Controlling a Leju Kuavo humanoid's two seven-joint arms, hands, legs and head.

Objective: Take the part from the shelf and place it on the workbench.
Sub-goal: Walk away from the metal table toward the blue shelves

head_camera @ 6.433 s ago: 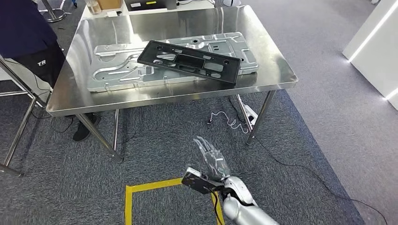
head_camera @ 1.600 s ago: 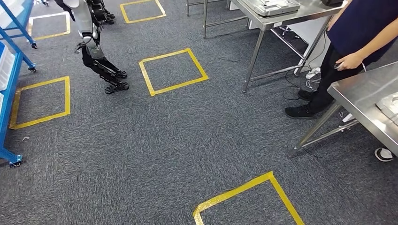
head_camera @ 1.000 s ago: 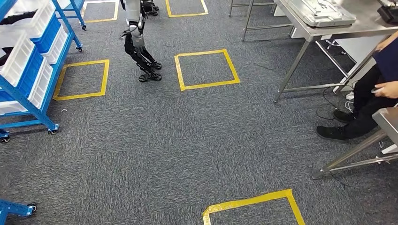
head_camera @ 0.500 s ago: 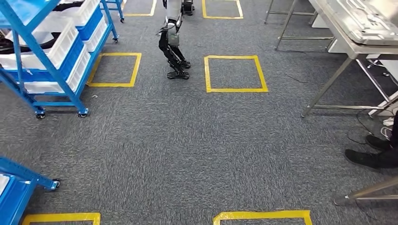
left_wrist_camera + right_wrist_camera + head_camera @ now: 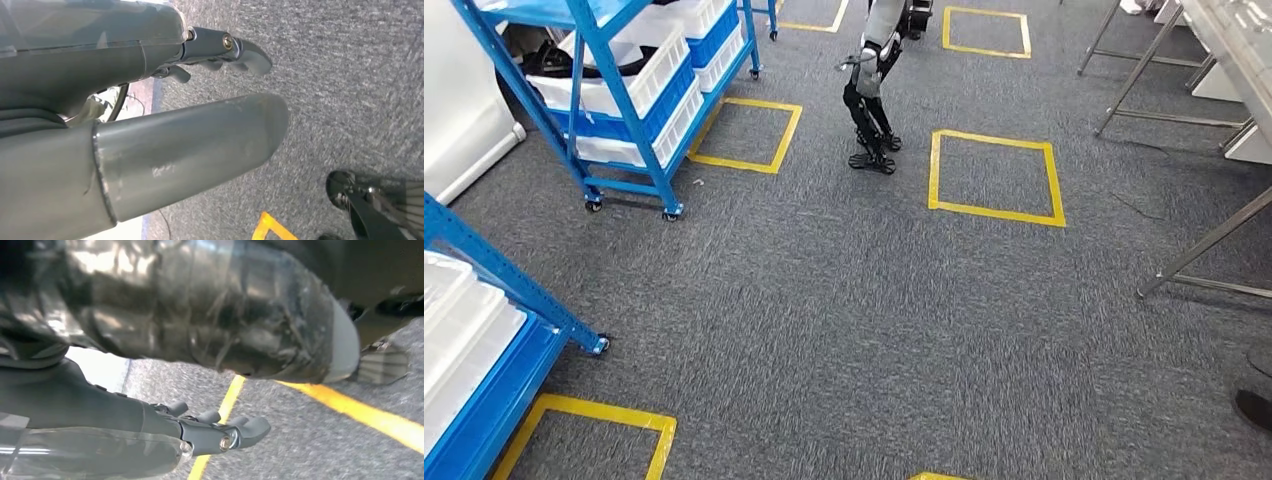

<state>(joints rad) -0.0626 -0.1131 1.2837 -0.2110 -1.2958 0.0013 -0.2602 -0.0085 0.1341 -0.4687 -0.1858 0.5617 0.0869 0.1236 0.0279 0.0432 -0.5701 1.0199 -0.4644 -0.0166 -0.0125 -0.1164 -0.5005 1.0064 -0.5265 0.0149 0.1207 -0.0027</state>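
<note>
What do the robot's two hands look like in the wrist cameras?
The left hand has a smooth grey cover, a thick grey scuffed thumb and darker fingers with a small metal pin. The right hand has dark fingers, a metal pin and a clear plastic cover.

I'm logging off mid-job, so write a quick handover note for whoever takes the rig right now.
Left hand: empty, fingers apart. Right hand: empty, fingers apart.
Blue shelf with white bins is ahead on the left; steel workbench is at the far right.
Done: nothing in hand yet.
Left: reach the shelf, take the part, carry it to the workbench. Another humanoid robot stands ahead.
</note>
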